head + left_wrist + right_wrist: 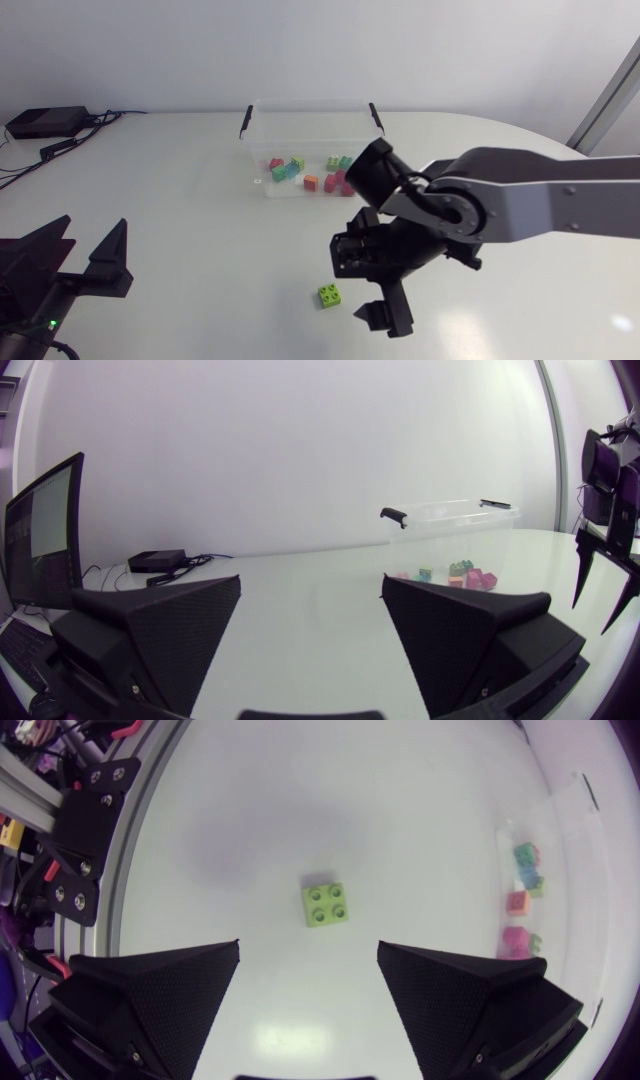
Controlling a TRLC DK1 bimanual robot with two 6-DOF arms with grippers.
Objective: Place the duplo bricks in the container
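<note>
One green brick point(324, 904) is counted just ahead of the right gripper point(308, 946); about nine bricks point(311, 182) are counted in one container point(310, 104).

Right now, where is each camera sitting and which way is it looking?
Head view: above the table, looking down; shows the left arm and right arm.
Left wrist view: on the left arm, looking across the table at the clear container; its open fingers show.
Right wrist view: on the right arm, looking straight down at the green duplo brick; its open fingers show.
Shared: head and right wrist views both show that brick; all three show the container.
</note>
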